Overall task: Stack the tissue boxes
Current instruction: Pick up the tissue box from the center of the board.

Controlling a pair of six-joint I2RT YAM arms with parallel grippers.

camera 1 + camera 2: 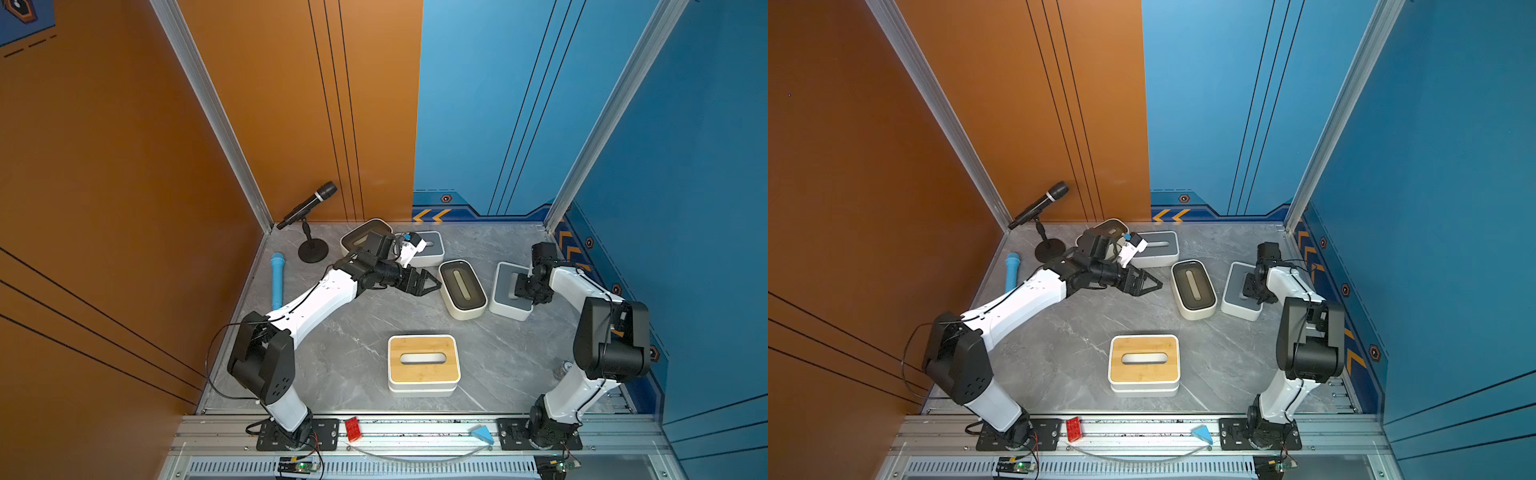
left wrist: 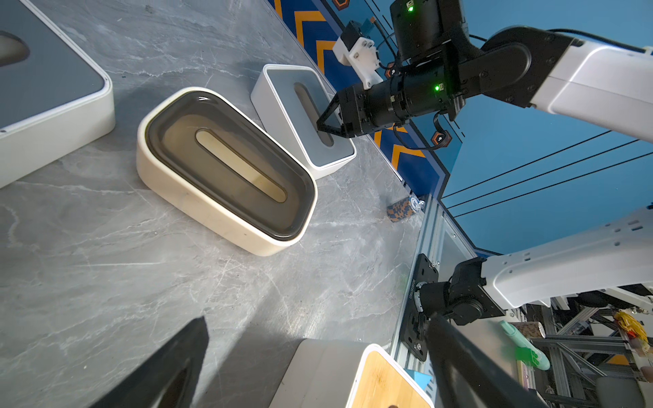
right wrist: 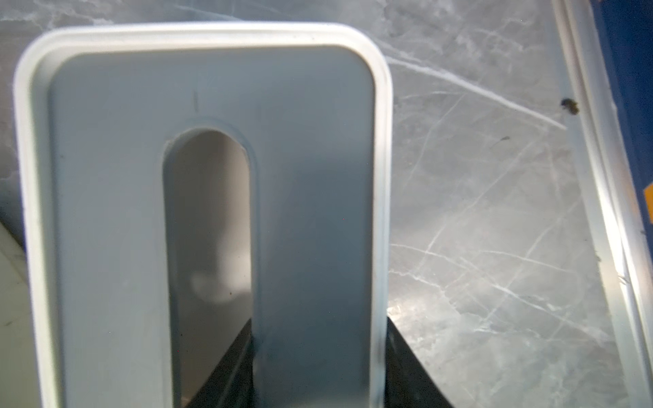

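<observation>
Several tissue boxes lie on the grey marble table. A bamboo-lidded box sits on top of a white box at the front centre. A brown-lidded box lies in the middle. A grey-lidded box lies to its right. My right gripper is shut on it, one finger in the lid slot and one outside the long wall. A second grey-lidded box and a second brown-lidded box stand at the back, partly hidden by my left wrist. My left gripper hangs open and empty left of the middle brown-lidded box.
A microphone on a stand and a blue cylinder stand at the back left. A small patterned can lies by the right edge rail. A red brick and a blue wedge rest on the front rail.
</observation>
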